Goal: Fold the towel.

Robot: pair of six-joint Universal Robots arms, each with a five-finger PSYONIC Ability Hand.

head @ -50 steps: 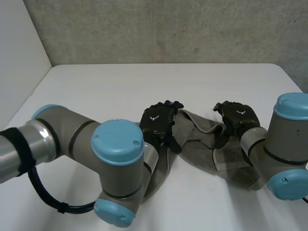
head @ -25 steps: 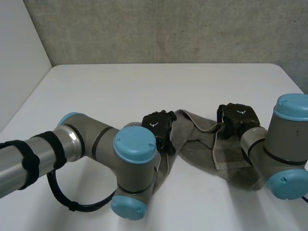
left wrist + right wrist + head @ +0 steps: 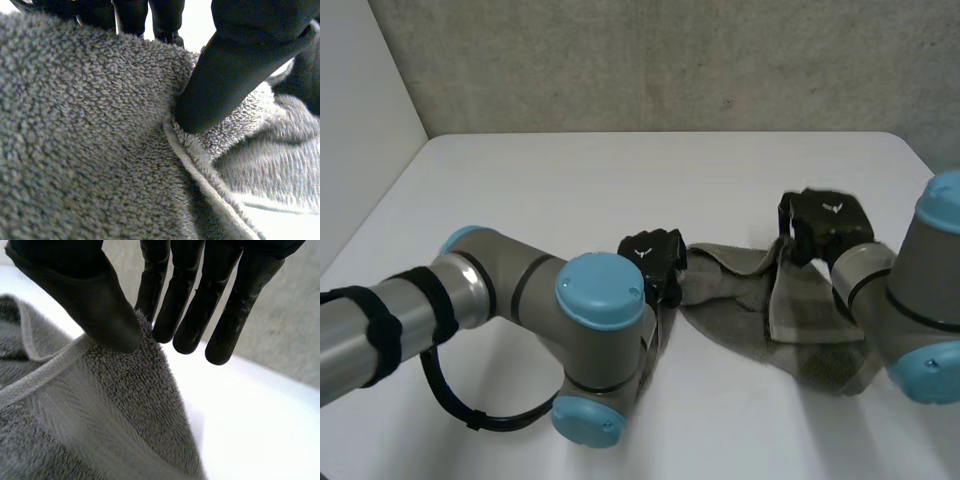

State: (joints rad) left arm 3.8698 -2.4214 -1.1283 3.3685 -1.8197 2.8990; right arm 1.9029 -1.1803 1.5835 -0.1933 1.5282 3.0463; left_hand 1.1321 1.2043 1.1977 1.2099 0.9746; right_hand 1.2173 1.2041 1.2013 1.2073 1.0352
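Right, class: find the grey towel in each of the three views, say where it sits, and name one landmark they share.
Head view: the towel lies on the white table, between the left hand and the right hand.
Left wrist view: pinched under the left hand's thumb, beside the hem.
Right wrist view: a corner pinched between the right hand's thumb and fingers.
Shared landmark: the towel's flat hem band.

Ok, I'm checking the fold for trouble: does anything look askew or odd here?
The towel is bunched and twisted, not flat, between the left hand, pinching one end, and the right hand, pinching a hemmed corner. No damage shows.
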